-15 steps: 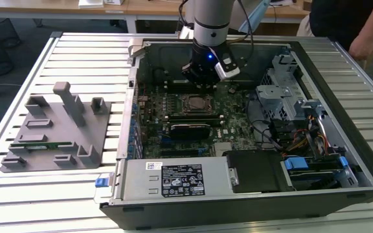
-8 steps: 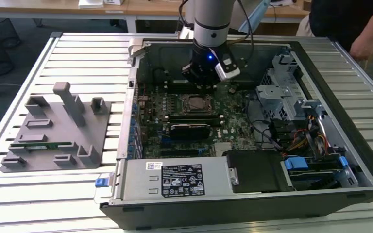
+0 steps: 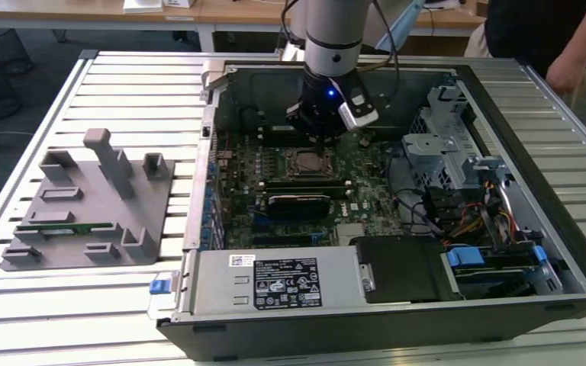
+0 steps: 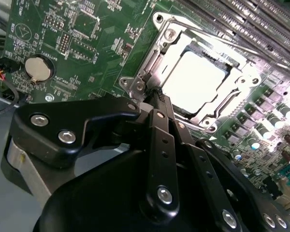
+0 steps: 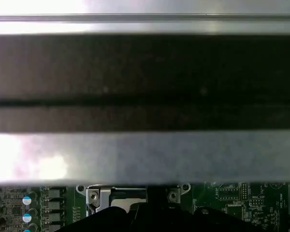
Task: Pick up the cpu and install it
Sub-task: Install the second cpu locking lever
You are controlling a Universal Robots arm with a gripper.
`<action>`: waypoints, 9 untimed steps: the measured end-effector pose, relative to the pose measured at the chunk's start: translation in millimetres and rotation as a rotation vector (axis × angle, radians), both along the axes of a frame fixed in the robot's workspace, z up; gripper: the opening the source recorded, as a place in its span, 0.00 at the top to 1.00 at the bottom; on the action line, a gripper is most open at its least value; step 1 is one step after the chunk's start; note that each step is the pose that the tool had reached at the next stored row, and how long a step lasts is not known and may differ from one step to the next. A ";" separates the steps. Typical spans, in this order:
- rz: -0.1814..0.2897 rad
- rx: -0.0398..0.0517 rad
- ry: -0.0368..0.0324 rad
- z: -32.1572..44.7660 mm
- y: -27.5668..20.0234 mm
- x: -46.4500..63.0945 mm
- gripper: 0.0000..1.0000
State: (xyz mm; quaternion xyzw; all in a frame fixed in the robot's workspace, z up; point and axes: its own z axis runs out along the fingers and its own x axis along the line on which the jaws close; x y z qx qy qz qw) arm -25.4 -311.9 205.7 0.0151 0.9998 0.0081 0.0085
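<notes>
Silver and glaring under the light, the cpu (image 4: 198, 82) lies flat inside the socket (image 4: 183, 36) on the green motherboard (image 4: 87, 29), its metal frame open around it. In the second wrist view the pincer (image 4: 157, 96) sits just beside the socket's near corner, with the cpu at about two to three o'clock from its tip; the black fingers (image 4: 160, 130) are pressed together with nothing between them, and the tip looks to be at the socket's frame edge, though actual touching cannot be told. A round coin battery (image 4: 38, 69) sits on the board at about nine o'clock from the pincer. In the exterior view the arm (image 3: 331, 30) reaches down into the open computer case (image 3: 537, 114), which lies on a slatted metal bench (image 3: 120, 76), and the pincer (image 3: 317, 133) hangs right above the socket (image 3: 307, 161), which lies at six o'clock from it. A grey parts holder (image 3: 79, 206) stands on the bench at the exterior view's left, well apart from the case, with a green memory stick (image 3: 64, 226) lying in it. A person's arm (image 3: 573, 61) shows at the far right edge of that view. In the first wrist view the socket's metal frame (image 5: 104, 195) peeks out beneath a dark bar of the case.
</notes>
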 end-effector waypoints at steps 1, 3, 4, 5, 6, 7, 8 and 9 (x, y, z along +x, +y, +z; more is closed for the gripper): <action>0.000 0.0001 0.0000 0.0 -1.0 0.0 0.89; 0.000 0.0001 0.0000 0.0 -2.9 0.0 0.89; 0.000 0.0002 0.0000 0.0 -4.0 0.0 0.89; 0.000 0.0001 -0.0001 -0.1 -5.1 0.0 0.89; 0.000 0.0002 0.0000 -0.1 -6.3 0.0 0.89; 0.000 0.0002 -0.0001 -0.1 -7.3 0.0 0.89; 0.000 0.0001 0.0000 -0.1 -8.4 0.0 0.89; 0.000 0.0000 0.0000 0.0 -9.4 0.0 0.89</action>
